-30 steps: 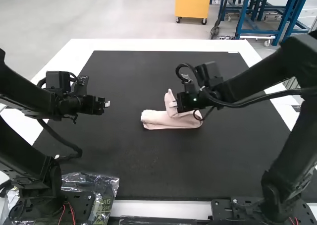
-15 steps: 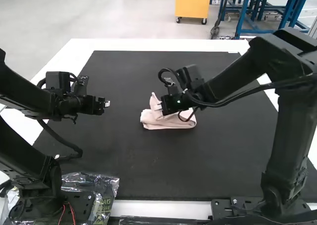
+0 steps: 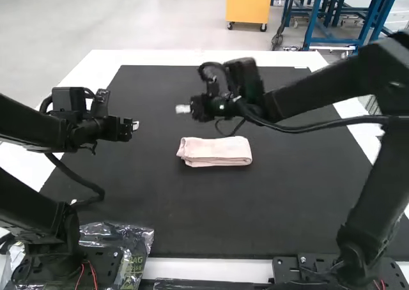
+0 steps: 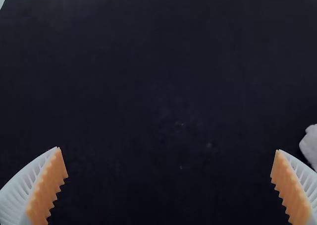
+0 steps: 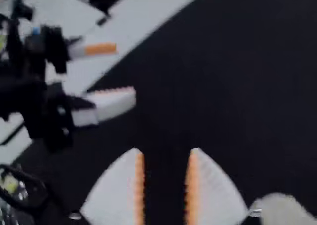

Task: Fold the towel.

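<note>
The towel (image 3: 215,152), pale pink, lay folded into a neat, narrow rectangle near the middle of the black mat (image 3: 192,207) on a white table (image 3: 211,58), its long sides running across the high view. The left gripper (image 3: 136,126) stood well apart from the cloth, over the mat's left part, its white, ribbed fingers spread wide with nothing between their orange pads (image 4: 47,193). The right gripper (image 3: 183,109) hung past the towel's far edge, toward its left end in the high view, its fingers parted by a narrower gap, also holding nothing. Clear plastic wrapping (image 3: 137,242) sat beside the left arm's base (image 3: 57,258).
</note>
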Motion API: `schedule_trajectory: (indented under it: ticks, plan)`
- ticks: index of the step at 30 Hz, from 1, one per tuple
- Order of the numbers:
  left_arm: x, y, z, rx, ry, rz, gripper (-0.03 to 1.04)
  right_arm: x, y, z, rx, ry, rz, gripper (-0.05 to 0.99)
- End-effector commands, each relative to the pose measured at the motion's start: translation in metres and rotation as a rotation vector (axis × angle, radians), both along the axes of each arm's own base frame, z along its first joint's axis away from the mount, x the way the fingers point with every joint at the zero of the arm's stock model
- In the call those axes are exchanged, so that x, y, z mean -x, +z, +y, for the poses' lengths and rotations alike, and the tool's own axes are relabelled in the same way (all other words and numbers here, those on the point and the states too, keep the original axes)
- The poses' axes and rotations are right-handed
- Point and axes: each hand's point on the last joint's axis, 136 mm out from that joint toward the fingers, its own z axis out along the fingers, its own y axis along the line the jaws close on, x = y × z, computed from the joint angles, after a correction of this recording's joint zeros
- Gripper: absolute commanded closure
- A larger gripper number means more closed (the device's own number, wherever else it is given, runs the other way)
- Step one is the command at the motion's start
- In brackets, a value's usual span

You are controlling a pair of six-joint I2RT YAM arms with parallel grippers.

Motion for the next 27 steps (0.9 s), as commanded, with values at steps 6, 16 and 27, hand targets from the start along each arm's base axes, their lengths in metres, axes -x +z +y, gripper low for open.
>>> schedule_trajectory:
  ticks: [6, 16, 27]
  plan:
    - [0.005, 0.002, 0.004, -0.002, 0.024, -0.012, 0.04, 0.007, -0.049, -0.028, 0.04, -0.016, 0.066, 0.96]
    - [0.004, 0.014, 0.007, -0.015, 0.042, -0.052, 0.04, -0.006, -0.101, -0.035, 0.073, -0.04, 0.09, 0.96]
    - [0.004, 0.024, 0.007, -0.01, 0.047, -0.077, 0.04, -0.027, -0.143, -0.03, 0.095, -0.05, 0.092, 0.96]
